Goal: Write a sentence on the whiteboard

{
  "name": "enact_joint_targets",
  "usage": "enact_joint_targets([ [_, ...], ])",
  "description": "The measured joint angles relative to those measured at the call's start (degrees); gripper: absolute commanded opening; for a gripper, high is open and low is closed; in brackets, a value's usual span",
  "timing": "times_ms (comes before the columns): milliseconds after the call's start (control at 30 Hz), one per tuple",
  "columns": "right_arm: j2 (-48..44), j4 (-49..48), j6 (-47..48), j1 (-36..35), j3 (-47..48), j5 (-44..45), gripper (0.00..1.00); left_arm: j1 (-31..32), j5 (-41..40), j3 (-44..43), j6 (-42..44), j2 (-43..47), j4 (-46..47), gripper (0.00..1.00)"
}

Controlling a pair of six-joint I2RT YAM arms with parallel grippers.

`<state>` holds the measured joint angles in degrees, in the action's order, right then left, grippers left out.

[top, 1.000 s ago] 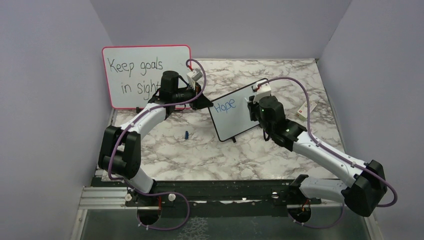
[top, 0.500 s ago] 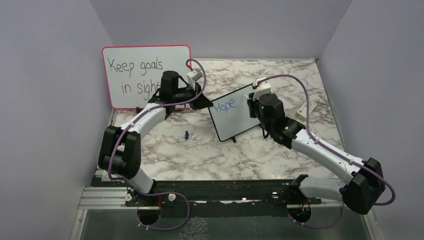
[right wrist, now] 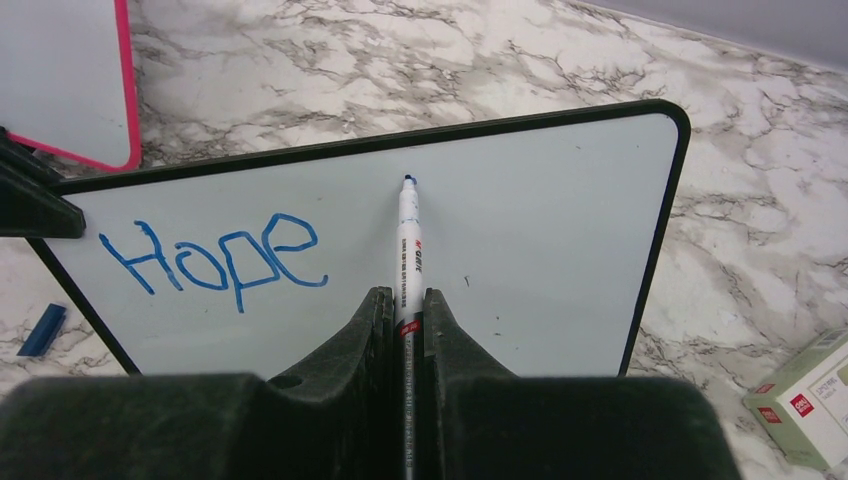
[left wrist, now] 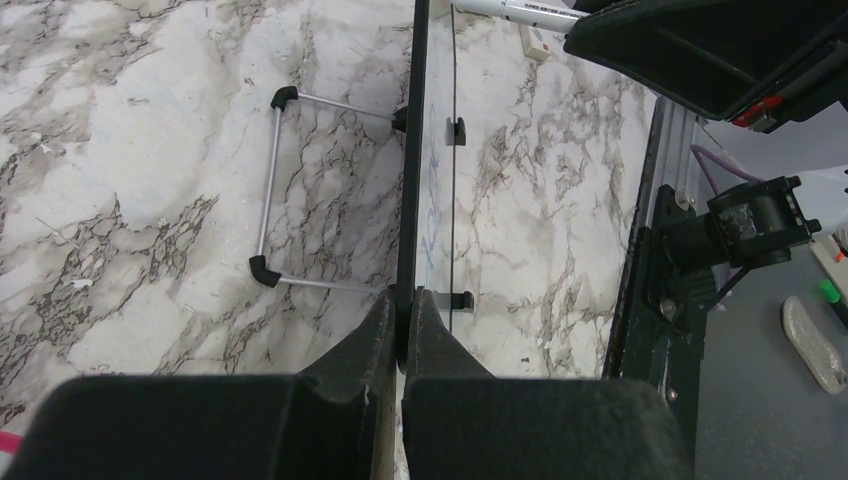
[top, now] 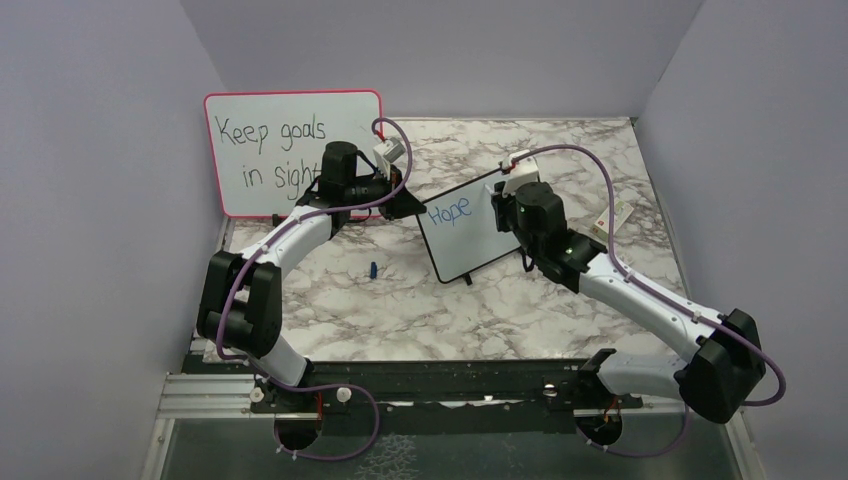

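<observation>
Tilted whiteboard (top: 472, 246) — blue "Hope" (top: 449, 212)

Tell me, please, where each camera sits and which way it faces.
Top external: above and behind the bases, looking down on the marble table; left arm and right arm show whole, at the whiteboard.
Left wrist: on the left arm, looking along the left jaws, shut on the whiteboard's edge, board seen edge-on.
Right wrist: on the right arm, looking along the right jaws, shut on the marker, at the board's face and blue "Hope".
Shared: top and right wrist both show "Hope" and the blue cap.
</observation>
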<state>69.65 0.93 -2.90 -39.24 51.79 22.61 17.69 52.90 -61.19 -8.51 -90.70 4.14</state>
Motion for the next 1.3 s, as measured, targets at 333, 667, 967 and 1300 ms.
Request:
enact_joint_targets([
  [333, 0.1, 0.2, 0.0, 0.3, 0.5, -2.2, 0.01, 0.0, 0.0, -0.1, 0.0, 0.0, 0.0, 0.0],
  [667, 0.0, 2.4, -0.2, 0.3, 0.5, -2.6, 0.01, 0.0, 0.0, -0.1, 0.0, -0.1, 0.0, 0.0],
  [967, -1.1, 5.7, -1.4, 0.3, -1.1, -2.9, 0.01, 0.0, 0.0, -0.1, 0.0, -0.1, 0.0, 0.0],
  [1300, -2.0, 8.4, -2.6, 0.3, -2.5, -4.8, 0.01, 0.0, 0.0, -0.1, 0.0, -0.1, 0.0, 0.0],
])
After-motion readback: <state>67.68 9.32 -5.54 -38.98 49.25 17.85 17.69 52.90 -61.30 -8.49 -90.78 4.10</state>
